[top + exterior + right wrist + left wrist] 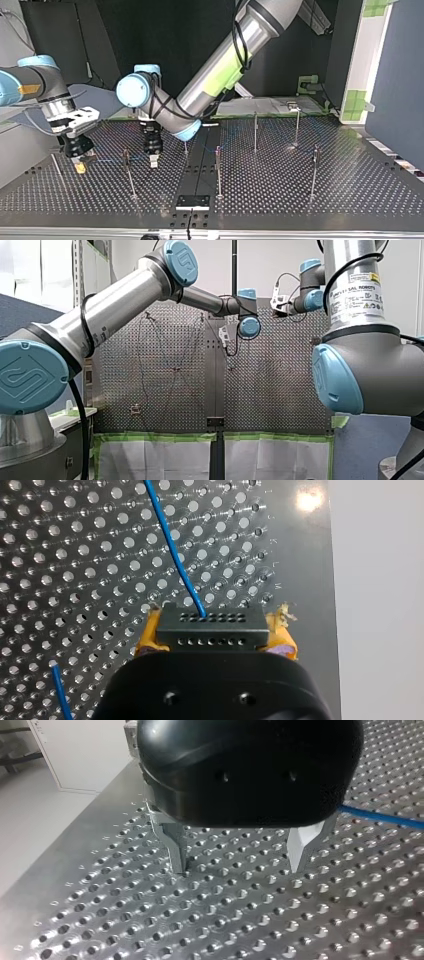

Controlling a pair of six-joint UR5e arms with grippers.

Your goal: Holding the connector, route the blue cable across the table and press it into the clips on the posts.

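Closest to the lens, the right end effector (pixel 215 637) clamps its yellow pads (pixel 148 637) on the black multi-hole connector (pixel 207 622), so the thin blue cable (pixel 172 550) trails from a firm anchor. You'll find that grip at the top view's lower left. The left end effector (pixel 240 857) hovers open and empty over the perforated metal surface (pixel 150 930), probably free to press cable at the thin metal posts (pixel 218 170).

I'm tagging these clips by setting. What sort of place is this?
Probably a robotics lab test bench: a perforated metal table set with thin posts, my left arm and my right arm over it, green tape along its edge.
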